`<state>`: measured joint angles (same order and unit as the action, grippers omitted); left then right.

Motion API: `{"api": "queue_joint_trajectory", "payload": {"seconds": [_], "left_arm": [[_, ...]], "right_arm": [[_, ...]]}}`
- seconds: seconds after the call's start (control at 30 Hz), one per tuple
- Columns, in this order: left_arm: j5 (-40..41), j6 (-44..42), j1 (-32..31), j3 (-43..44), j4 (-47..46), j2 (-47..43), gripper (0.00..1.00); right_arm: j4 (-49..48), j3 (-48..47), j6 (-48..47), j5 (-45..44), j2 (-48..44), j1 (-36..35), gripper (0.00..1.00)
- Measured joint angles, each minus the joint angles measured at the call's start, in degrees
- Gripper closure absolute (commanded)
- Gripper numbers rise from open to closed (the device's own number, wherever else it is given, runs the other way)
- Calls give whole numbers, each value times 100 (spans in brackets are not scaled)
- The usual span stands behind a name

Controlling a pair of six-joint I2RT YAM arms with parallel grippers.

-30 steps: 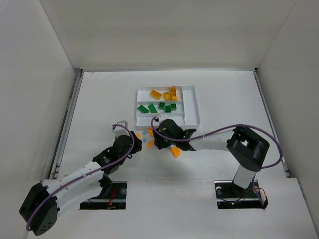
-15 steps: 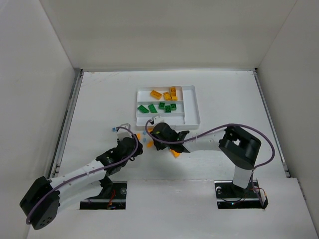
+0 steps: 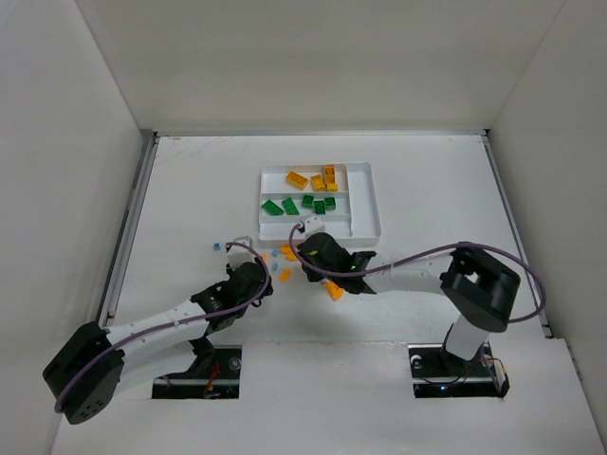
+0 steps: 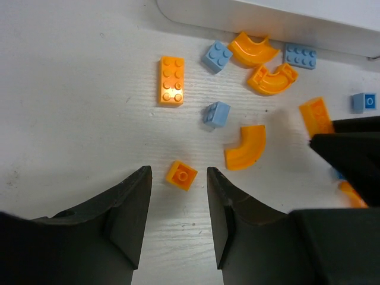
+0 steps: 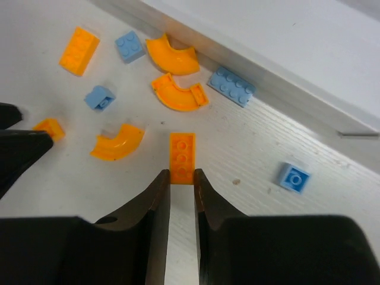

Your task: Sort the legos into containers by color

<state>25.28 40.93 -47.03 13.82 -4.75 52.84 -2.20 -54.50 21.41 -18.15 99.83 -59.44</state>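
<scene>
Pinching across its narrow width, right gripper (image 5: pixel 181 177) clenched on the near end of an orange lego brick (image 5: pixel 182 154), likely bound for the white tray (image 5: pixel 285 56) beyond its fingertips; left gripper (image 4: pixel 178 174) released, straddling a small orange square lego (image 4: pixel 181 176), untouched.

Black right pincer (image 5: pixel 182 175) on orange brick (image 5: pixel 182 153), light blue bricks (image 5: pixel 231 86) beyond it, white tray (image 3: pixel 366 201) holding yellow pieces (image 3: pixel 323 178) and green pieces (image 3: pixel 310 202).

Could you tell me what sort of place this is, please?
Probably a robotics lab cell: white walls box in a white table, a left arm and right arm are bolted at its near edge, and a tray holds legos.
</scene>
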Motion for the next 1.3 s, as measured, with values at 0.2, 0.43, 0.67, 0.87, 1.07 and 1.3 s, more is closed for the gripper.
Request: {"api": "queue_joint_trajectory", "payload": {"seconds": [0.2, 0.43, 0.67, 0.87, 1.07, 1.3], "left_arm": [[50, -24, -74, 2, -70, 295, 62], [146, -63, -170, 35, -245, 514, 62], [201, -76, -251, 133, -321, 734, 64], [214, -107, -302, 160, -310, 772, 67], [232, -131, -358, 166, -302, 776, 69], [393, -173, -393, 302, -254, 1012, 70]], "right_arm": [[-503, 717, 125, 63, -1300, 485, 83], [-894, 1294, 490, -343, -1919, 1679, 82], [-848, 1386, 800, -699, -1720, 2177, 71], [-876, 1453, 909, -918, -1735, 2225, 48], [-896, 1611, 929, -984, -1893, 2212, 47], [-1003, 1611, 933, -986, -1937, 2092, 48]]}}
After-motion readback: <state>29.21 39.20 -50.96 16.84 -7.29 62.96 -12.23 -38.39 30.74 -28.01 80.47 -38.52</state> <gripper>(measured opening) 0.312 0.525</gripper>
